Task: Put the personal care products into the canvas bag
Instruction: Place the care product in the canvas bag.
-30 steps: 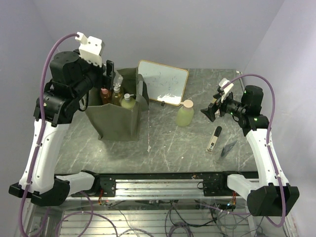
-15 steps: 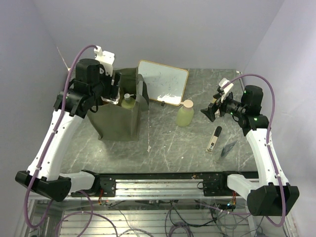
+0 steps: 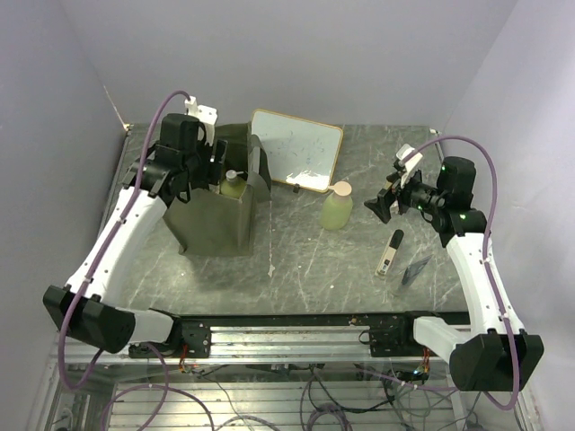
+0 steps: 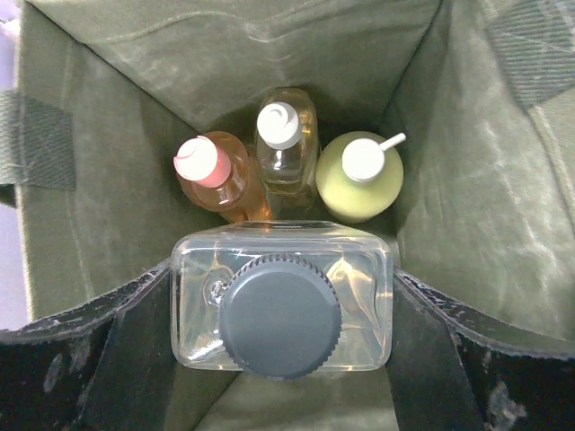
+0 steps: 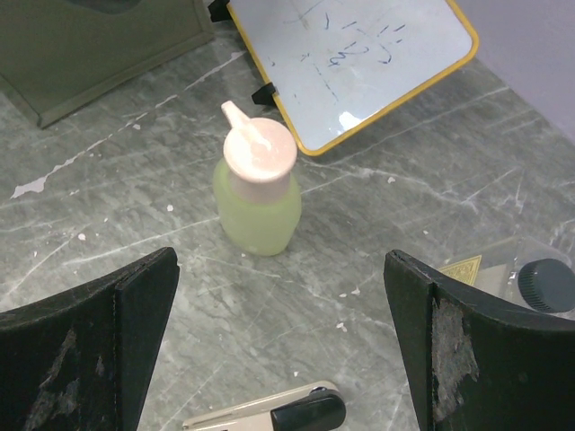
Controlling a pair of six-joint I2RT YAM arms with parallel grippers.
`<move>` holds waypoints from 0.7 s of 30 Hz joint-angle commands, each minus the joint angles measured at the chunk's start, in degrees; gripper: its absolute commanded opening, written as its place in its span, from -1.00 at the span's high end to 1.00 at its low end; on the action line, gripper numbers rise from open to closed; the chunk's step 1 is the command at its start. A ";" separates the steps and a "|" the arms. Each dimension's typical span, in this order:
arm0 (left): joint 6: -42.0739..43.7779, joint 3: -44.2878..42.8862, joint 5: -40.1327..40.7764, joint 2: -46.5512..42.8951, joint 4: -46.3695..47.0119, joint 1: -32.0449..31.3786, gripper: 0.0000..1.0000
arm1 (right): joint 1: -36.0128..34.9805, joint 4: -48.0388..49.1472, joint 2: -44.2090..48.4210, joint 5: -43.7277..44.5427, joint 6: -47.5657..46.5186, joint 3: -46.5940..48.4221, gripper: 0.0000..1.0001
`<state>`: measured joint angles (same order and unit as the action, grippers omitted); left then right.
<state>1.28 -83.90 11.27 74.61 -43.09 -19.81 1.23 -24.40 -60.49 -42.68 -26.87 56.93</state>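
From above, the left arm point(image 3: 135, 220) dips into the canvas bag point(image 3: 211, 229), and a green bottle point(image 3: 337, 208) stands on the tabletop point(image 3: 296, 251). The left wrist view shows the left fingers point(image 4: 85, 359) clamped on a clear bottle point(image 4: 281, 310) inside the bag, above three other bottles point(image 4: 286, 144). It should go down low and straight before letting go, so nothing tips. In the right wrist view, the right fingers point(image 5: 99, 341) are wide apart and empty, facing the green bottle.

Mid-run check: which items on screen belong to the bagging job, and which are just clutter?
Job: bag; inside it, orange bottle, amber bottle, yellow-green bottle; held clear bottle; pale green bottle standing on the table; second clear bottle lying there.
Lying about: whiteboard; stapler.
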 commanded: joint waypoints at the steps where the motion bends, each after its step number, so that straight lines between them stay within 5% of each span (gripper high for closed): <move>1: -1.95 -0.51 -0.29 1.13 9.80 1.91 0.86 | 0.08 0.64 -0.01 -0.24 -0.21 -0.86 -0.94; 21: -6.40 3.56 -6.86 8.55 16.53 9.97 0.86 | -0.45 0.07 -0.16 -0.22 -0.47 -0.66 -0.94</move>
<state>-4.38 -79.79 6.85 83.64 -38.33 -10.72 0.93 -24.71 -60.90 -42.68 -27.03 56.42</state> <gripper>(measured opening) 0.840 0.971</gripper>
